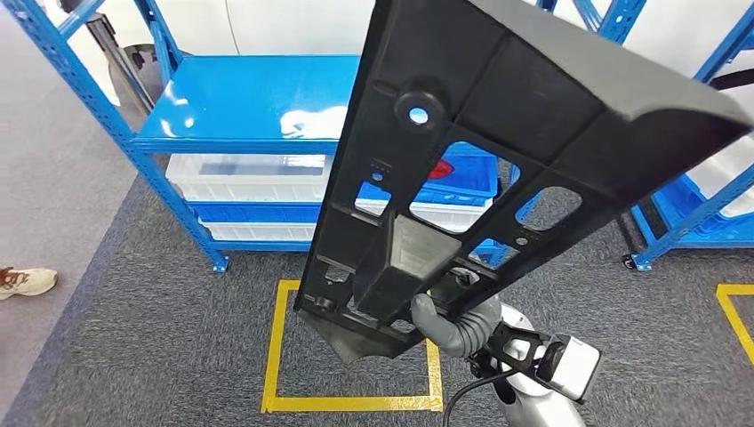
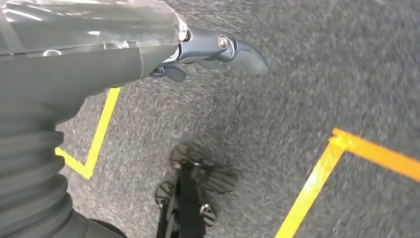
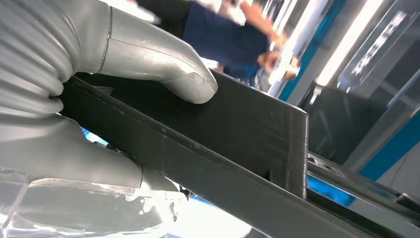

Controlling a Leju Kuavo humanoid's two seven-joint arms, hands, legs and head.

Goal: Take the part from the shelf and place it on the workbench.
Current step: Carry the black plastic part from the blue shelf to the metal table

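A long black plastic part with cut-outs and ribs is raised close in front of the head camera, tilted up toward the right. My right hand grips its lower end from below. In the right wrist view the thumb presses on one face of the part and the other fingers lie under its edge. My left hand hangs over the grey carpet with its fingers stretched out and nothing in it.
A blue shelf rack stands ahead, white bins on its lower levels. A second blue rack is at the right. Yellow tape marks a square on the carpet. A person's shoe shows at the far left.
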